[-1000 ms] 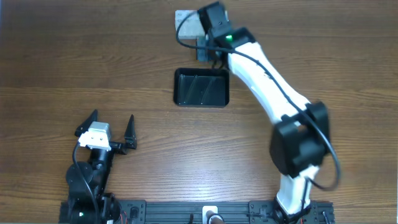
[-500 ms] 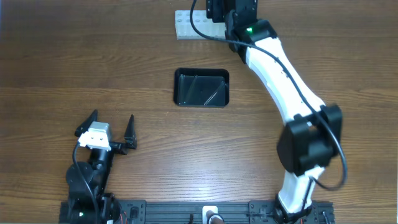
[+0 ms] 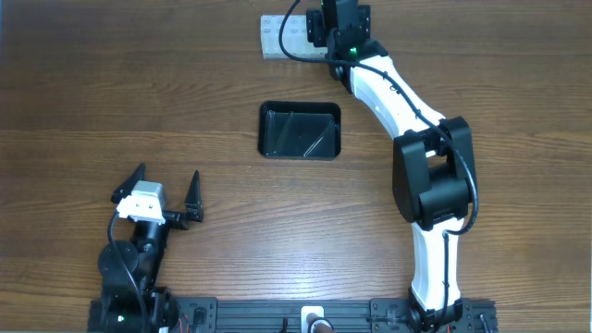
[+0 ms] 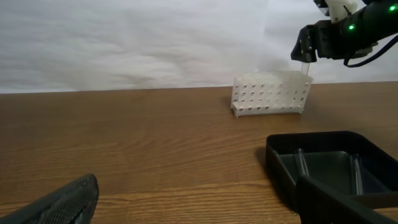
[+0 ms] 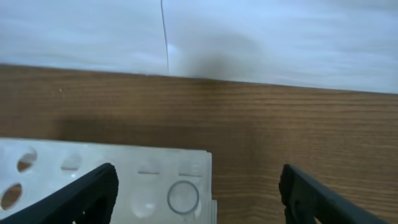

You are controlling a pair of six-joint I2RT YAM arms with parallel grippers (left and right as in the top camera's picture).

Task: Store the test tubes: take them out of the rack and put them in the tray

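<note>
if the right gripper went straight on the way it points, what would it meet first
Likely the tube standing in the end hole of the rack, between the fingers of the open right gripper. Depth is unclear, so the rack top could come first.

- Right arm (image 3: 398, 88): smooth white shell links, bulky black joint housings, a small green light (image 3: 352, 49) near the wrist, and a thin black cable (image 3: 281, 39) looping beside it.
- Left arm (image 3: 129, 264): black links and joints, with a white block (image 3: 141, 203) just behind its hand.
- Left hand (image 3: 167, 172): two black fingers (image 3: 192, 196) tapering to points.
- Right hand (image 5: 198, 180): matt black fingers with rounded edges.
- Base rail (image 3: 268, 310): black, carrying plugs and wiring.
</note>
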